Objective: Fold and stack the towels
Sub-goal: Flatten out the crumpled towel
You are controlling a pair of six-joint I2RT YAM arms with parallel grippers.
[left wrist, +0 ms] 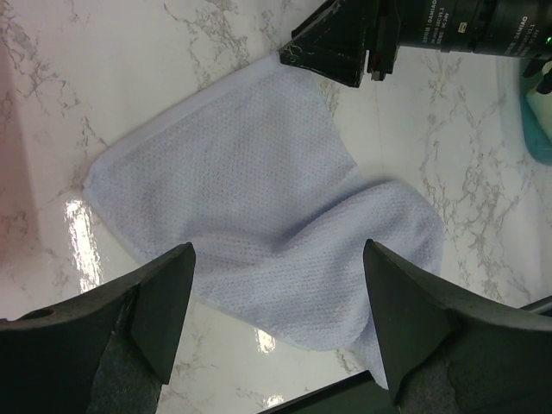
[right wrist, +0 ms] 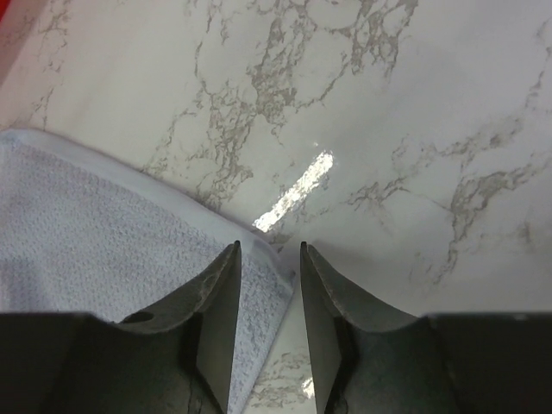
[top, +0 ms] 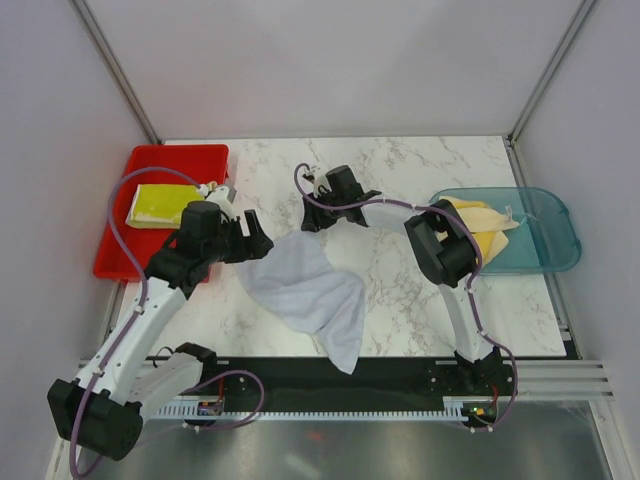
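A white-grey towel (top: 305,285) lies rumpled and partly doubled over on the marble table, its near end hanging over the front edge. My left gripper (top: 252,240) hovers over its left side, open wide, with cloth showing between the fingers (left wrist: 278,250). At the towel's far corner (right wrist: 259,250) is my right gripper (top: 312,220). Its jaws straddle that corner with a narrow gap between them (right wrist: 269,246), not pressed on the cloth. A folded yellow towel (top: 165,205) lies in the red tray. Yellow and cream towels (top: 480,225) sit in the teal bin.
The red tray (top: 175,152) stands at the table's left edge, just behind my left arm. The translucent teal bin (top: 545,240) stands at the right edge. White walls with metal posts close in the back and sides.
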